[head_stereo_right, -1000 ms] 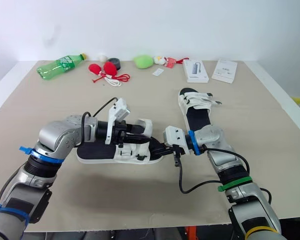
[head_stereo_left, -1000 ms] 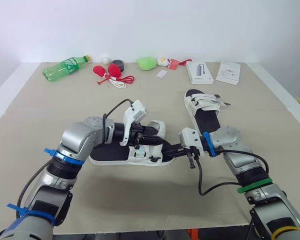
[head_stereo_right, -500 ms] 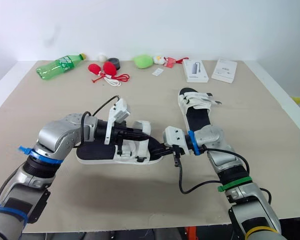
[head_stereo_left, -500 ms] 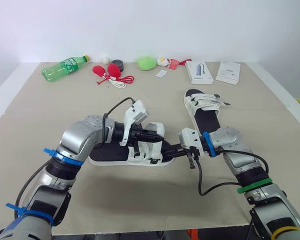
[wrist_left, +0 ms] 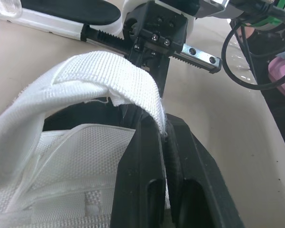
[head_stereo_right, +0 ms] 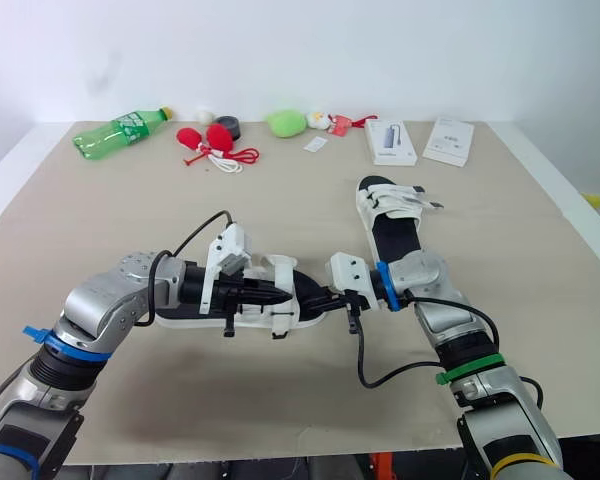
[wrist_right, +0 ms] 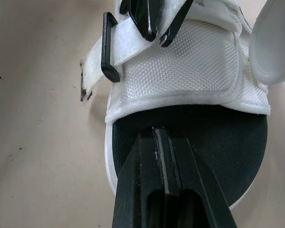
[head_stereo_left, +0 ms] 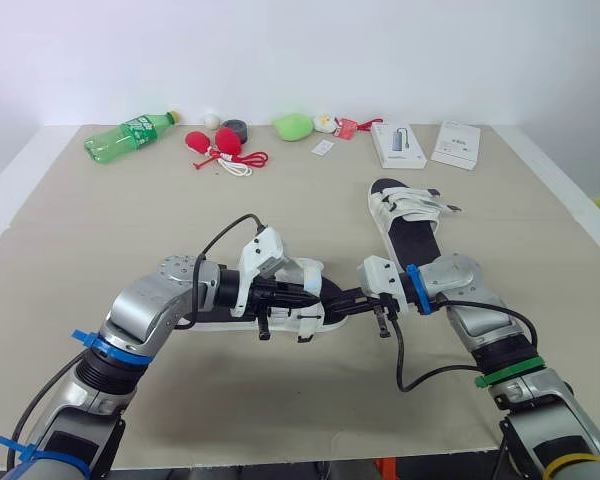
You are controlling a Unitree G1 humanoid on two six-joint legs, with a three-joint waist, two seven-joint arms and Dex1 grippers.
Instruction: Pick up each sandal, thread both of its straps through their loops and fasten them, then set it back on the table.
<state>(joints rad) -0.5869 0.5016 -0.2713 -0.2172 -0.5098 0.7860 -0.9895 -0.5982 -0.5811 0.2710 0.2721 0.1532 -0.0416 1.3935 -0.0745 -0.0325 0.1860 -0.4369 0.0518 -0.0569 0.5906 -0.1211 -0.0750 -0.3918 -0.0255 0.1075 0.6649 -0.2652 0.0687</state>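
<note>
Strap (wrist_left: 85,76) first: what have I got on it?

— Your left claw (wrist_left: 162,130) is closed on it behind the loop, with the white webbing arched back over the fingers. The sandal (head_stereo_left: 315,312) sits low at the middle of the bench (head_stereo_left: 280,420), between your two claws.

— And the right one?

— Your right claw (wrist_right: 167,137) has its fingers drawn together at the rounded end of the sole. Whether it grips the edge or just pins it down, I can't tell. Either way, treat it as your anchor and don't let it wander.

— Where's the loop?

— The black loop (wrist_right: 109,47) stands near your left fingertips (wrist_right: 145,16), at the end of a short white tab. My read is that you're at the threading step and the strap's end is already through it.

— How do I draw it further through?

— Webbing is floppy, so it will likely buckle if you push from far back. You'd do best to take hold of the short tip beyond the loop. Keep that tip flat with the loop's slot, then pull along the strap rather than across it. Go slowly, since a tug could drag the sandal out from under the right claw.

— The other sandal (head_stereo_left: 410,215)?

— Well apart, farther back on your right. Leave it for later.
</note>
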